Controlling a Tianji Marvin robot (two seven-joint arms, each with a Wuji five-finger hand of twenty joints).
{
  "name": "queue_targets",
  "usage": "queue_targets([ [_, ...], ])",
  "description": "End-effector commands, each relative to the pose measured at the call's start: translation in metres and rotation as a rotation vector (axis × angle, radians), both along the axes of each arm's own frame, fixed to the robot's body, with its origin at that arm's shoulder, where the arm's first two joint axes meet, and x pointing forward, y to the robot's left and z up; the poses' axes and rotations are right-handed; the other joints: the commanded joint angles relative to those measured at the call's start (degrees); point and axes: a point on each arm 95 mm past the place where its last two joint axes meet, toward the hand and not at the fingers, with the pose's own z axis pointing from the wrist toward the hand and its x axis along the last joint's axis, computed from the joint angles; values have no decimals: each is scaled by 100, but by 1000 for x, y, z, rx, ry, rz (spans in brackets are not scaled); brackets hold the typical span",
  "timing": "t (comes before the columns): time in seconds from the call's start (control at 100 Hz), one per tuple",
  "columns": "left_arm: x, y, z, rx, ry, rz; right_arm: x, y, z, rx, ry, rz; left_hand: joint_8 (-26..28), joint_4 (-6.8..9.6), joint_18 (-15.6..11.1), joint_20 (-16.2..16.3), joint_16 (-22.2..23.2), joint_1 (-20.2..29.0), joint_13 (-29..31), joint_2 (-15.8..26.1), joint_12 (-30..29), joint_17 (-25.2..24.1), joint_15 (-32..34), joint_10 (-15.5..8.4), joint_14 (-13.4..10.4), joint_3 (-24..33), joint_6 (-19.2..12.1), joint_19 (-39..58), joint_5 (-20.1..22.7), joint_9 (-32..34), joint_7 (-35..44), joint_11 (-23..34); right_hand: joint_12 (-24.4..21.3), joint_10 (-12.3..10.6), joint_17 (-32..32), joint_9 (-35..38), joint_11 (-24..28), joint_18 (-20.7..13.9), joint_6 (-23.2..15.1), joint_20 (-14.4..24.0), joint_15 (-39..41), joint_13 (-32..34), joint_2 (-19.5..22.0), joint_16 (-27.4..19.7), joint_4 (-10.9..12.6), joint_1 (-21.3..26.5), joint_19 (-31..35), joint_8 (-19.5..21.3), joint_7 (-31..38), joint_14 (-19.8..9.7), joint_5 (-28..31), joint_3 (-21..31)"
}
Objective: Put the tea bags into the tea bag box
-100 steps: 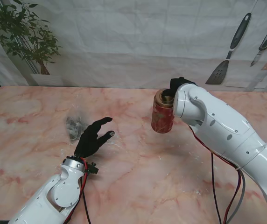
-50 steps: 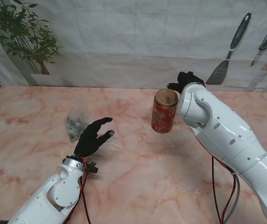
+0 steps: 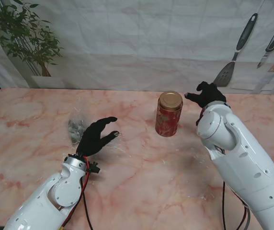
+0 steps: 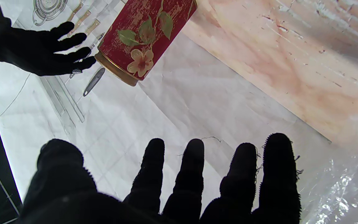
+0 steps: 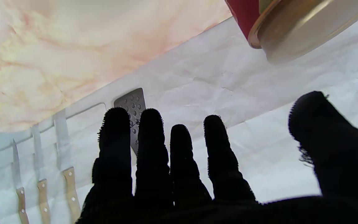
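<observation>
Left hand (image 3: 97, 137): fingers spread, holding nothing, over a clear wrapper (image 3: 109, 143).
Tea bags (image 3: 76, 130): just left of that hand.
Tin (image 3: 168, 114): upright, lid on, mid-table, bare marble around.
Right hand (image 3: 206, 94): fingers spread, holding nothing, right of the tin, near the far edge.

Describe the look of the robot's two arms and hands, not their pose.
Both arms are glossy white shells with rounded joint housings and small dark screw holes. Red and black cables run along each one, beside the left wrist and under the right forearm. The left hand and right hand are five-fingered, covered in fuzzy black fabric gloves. A metal ring joins the left hand to its wrist.
</observation>
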Motion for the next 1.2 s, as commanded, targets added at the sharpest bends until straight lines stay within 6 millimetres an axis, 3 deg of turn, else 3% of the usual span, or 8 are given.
queue_targets([
  [0.0,6,-2,6,8,-11,-12,-12,-4,-14,12,34,14,6,152,-100,110,-23,-255,39,18,43,-111,-235,-244,-165,-118,-182,167,81,67,-56,-63,-125,74,-128,28,-193,150,41,-139,-139,-178,-160,-125,57,-150,-149,-68,-23,67,-12,-31],
  [0.04,8,-2,7,12,-15,-14,-19,-9,-16,33,35,21,5,154,-98,102,-28,-266,33,22,40,-141,-252,-260,-179,-114,-180,150,84,70,-65,-74,-179,70,-210,7,-312,108,38,-185,-225,-275,-171,-167,54,-133,-227,-90,-55,42,-25,-62],
  [0.13,11,-3,9,24,-30,-17,-33,-21,-24,76,46,44,0,156,-88,74,-36,-309,31,42,28,-225,-286,-275,-233,-115,-202,89,80,70,-92,-106,-333,-138,-620,-139,-631,-550,38,-324,-510,-564,-132,-332,50,-124,-514,-140,-178,-344,-77,-93],
  [0.19,14,-4,10,30,-37,-18,-43,-28,-32,89,42,49,-7,157,-94,54,-48,-334,22,58,16,-259,-319,-293,-282,-113,-210,51,77,69,-115,-132,-420,-243,-766,-212,-750,-794,10,-351,-617,-666,-104,-393,46,-131,-588,-196,-304,-483,-61,-76],
  [0.38,21,-7,12,29,-47,-28,-69,-43,-52,161,18,97,-105,162,-151,-41,-96,-394,-20,99,-53,-403,-439,-321,-424,-108,-212,-116,124,69,-287,-235,-1017,-550,-1098,-199,-1488,-1231,-82,-437,-940,-974,2,-575,37,-177,-818,-478,-998,-854,-88,-64],
  [0.58,25,-8,13,26,-53,-38,-95,-52,-69,219,15,205,-265,163,-426,-260,-218,-476,-135,207,-197,-663,-607,-361,-773,-110,-194,-485,188,20,-506,-382,-1439,-646,-1291,-216,-2070,-1348,-156,-486,-1146,-1253,48,-684,23,-162,-1031,-625,-1321,-991,-161,-197],
  [1.0,24,-2,4,12,-36,-65,-126,-46,-103,282,23,335,-281,168,-433,-327,-280,-527,-164,258,-233,-666,-622,-366,-775,-112,-171,-546,253,72,-539,-369,-1425,-668,-1320,-215,-2439,-1370,-308,-372,-1239,-1361,137,-749,31,-123,-1311,-554,-1694,-1009,-238,-508],
  [1.19,15,1,-5,15,-30,-68,-137,-44,-121,308,21,345,-274,171,-425,-318,-276,-525,-159,258,-220,-654,-609,-380,-762,-108,-158,-511,234,80,-543,-349,-1266,-667,-1282,-220,-2344,-1362,-324,-284,-1226,-1310,65,-747,35,-87,-1371,-453,-1717,-993,-162,-498],
])
